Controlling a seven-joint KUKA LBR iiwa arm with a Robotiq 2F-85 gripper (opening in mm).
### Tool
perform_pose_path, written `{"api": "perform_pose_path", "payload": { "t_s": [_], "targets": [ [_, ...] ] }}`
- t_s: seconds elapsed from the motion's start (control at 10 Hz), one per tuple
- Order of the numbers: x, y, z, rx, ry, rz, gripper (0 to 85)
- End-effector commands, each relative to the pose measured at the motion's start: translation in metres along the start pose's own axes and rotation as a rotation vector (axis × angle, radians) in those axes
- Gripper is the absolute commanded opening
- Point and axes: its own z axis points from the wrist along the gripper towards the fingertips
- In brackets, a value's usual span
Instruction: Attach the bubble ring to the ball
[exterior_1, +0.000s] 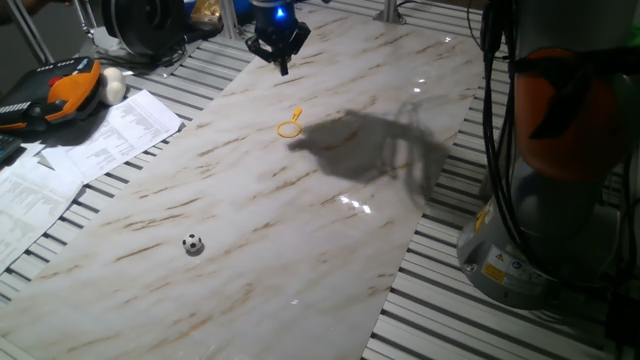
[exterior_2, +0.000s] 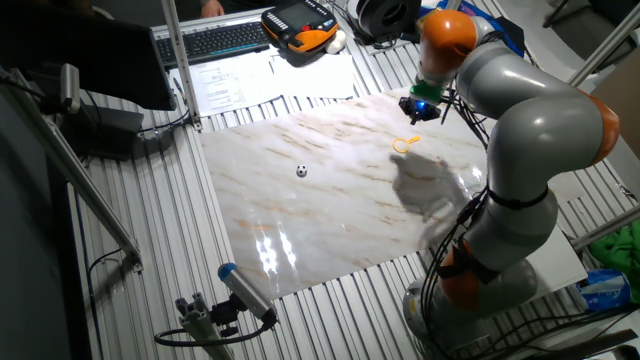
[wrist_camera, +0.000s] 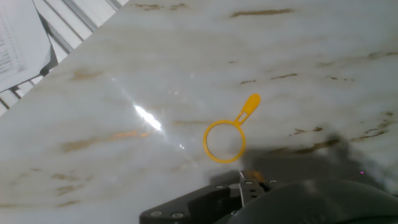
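Observation:
The yellow-orange bubble ring (exterior_1: 290, 125) lies flat on the marble board, loop toward the front and handle toward the back. It also shows in the other fixed view (exterior_2: 404, 143) and in the hand view (wrist_camera: 225, 140). The tiny black-and-white ball (exterior_1: 193, 243) rests alone on the board, far to the front left of the ring, and also shows in the other fixed view (exterior_2: 301, 170). It is out of the hand view. My gripper (exterior_1: 283, 66) hangs above the board just behind the ring, fingers together and holding nothing. It also shows in the other fixed view (exterior_2: 418, 110).
The marble board (exterior_1: 300, 230) lies on a slatted table. Papers (exterior_1: 100, 135), an orange-and-black handset (exterior_1: 60, 95) and a larger cream ball (exterior_1: 112, 88) sit at the left. The arm's base (exterior_1: 545, 210) stands at the right.

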Motion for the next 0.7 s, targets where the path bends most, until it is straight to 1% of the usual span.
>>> {"api": "perform_pose_path", "payload": {
  "t_s": [0.0,0.1,0.2,0.3,0.4,0.5,0.6],
  "targets": [
    [0.0011,-0.0005,-0.0014,-0.023,0.014,0.000,0.0],
    [0.0011,-0.0005,-0.0014,-0.047,0.040,0.018,0.0],
    [0.0011,-0.0005,-0.0014,-0.042,0.065,0.043,0.0],
    [0.0011,-0.0005,-0.0014,-0.031,0.083,0.071,0.0],
    [0.0011,-0.0005,-0.0014,-0.034,0.093,0.122,0.0],
    [0.0011,-0.0005,-0.0014,-0.022,0.097,0.163,0.0],
    [0.0011,-0.0005,-0.0014,-0.023,0.093,0.200,0.0]
  ]
}}
